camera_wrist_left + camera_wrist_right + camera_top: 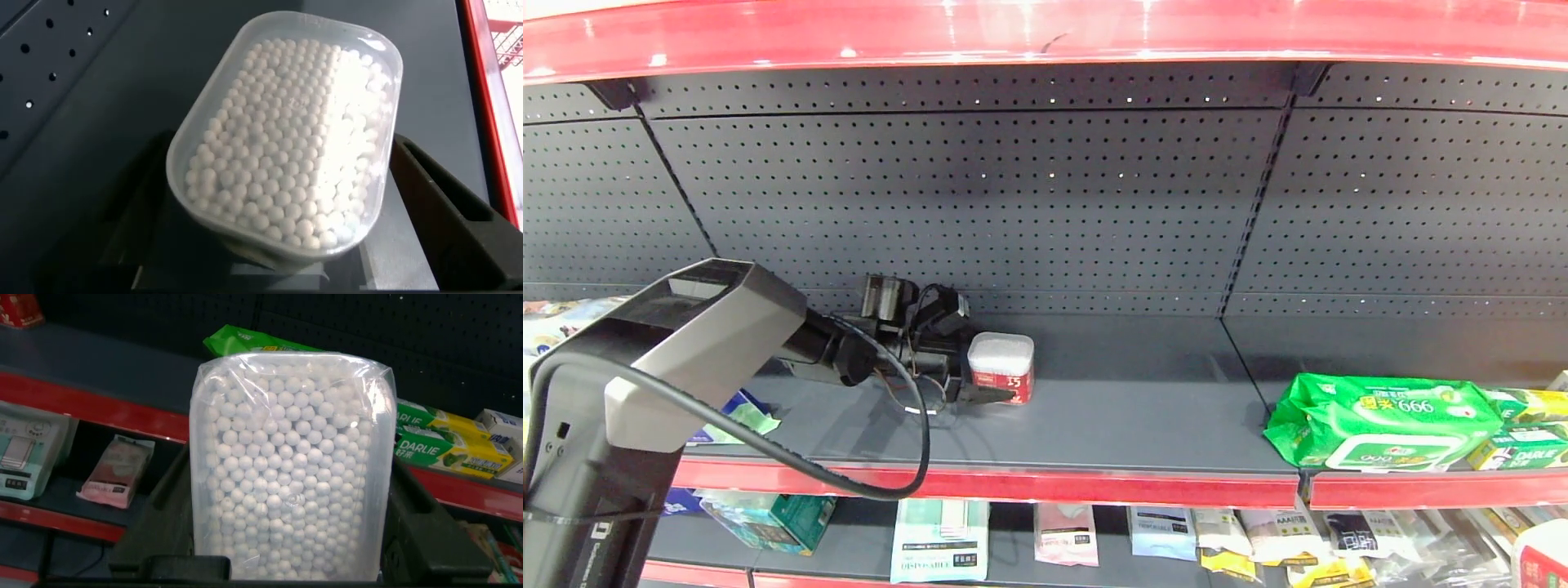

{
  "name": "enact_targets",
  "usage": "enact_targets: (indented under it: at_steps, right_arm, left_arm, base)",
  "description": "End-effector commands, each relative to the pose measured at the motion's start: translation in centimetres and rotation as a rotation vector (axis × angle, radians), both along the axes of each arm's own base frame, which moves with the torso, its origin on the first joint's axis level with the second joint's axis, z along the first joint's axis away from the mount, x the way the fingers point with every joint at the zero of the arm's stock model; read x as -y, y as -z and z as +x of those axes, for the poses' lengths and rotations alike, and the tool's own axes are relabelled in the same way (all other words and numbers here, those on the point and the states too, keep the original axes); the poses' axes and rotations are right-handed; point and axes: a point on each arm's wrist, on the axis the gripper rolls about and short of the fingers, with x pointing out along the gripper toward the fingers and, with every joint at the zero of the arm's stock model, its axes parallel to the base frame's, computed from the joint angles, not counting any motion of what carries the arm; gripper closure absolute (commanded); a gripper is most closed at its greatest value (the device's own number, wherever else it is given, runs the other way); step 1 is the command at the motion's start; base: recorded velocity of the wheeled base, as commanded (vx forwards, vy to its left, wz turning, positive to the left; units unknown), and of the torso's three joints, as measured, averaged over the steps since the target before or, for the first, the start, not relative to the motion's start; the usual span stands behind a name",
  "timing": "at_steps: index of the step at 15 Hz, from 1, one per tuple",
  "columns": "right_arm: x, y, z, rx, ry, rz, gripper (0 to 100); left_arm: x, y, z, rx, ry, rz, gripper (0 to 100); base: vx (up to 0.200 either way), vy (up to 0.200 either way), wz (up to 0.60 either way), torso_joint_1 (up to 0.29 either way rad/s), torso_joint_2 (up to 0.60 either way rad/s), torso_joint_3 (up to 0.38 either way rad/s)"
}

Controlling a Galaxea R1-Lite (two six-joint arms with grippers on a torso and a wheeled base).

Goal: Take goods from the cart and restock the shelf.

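Observation:
A clear cotton swab box point(1001, 366) with a red label stands on the grey shelf point(1111, 425), left of its middle. My left gripper point(985, 380) reaches in from the left and is open around the box, one finger passing in front of it. From the left wrist the box's clear lid point(286, 131) shows between the dark fingers point(445, 212). My right gripper point(290, 547) is shut on a second cotton swab box point(290, 457), held away from the shelf; its white top with a red label point(1539, 555) shows at the lower right in the head view.
A green wipes pack point(1380, 420) and small green boxes point(1523, 433) lie on the shelf's right section. Packets point(735, 412) lie at the far left. The lower shelf point(1094, 531) holds several packets. A red shelf point(1045, 33) hangs overhead.

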Motion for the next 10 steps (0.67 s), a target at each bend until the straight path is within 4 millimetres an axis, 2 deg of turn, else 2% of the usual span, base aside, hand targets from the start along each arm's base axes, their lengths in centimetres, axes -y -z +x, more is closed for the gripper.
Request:
enact_targets:
  at_steps: [1,10]
  right_arm:
    - [0.00,-0.01,0.02,-0.001,0.000,-0.003,100]
    - [0.00,-0.01,0.02,-0.001,0.000,-0.003,100]
  left_arm:
    - [0.27,-0.05,-0.06,0.002,0.005,0.001,0]
    - [1.15,0.48,0.07,-0.005,0.010,0.008,0]
  base:
    - [0.000,0.000,0.00,0.000,0.00,0.000]
    - [0.000,0.000,0.00,0.000,0.00,0.000]
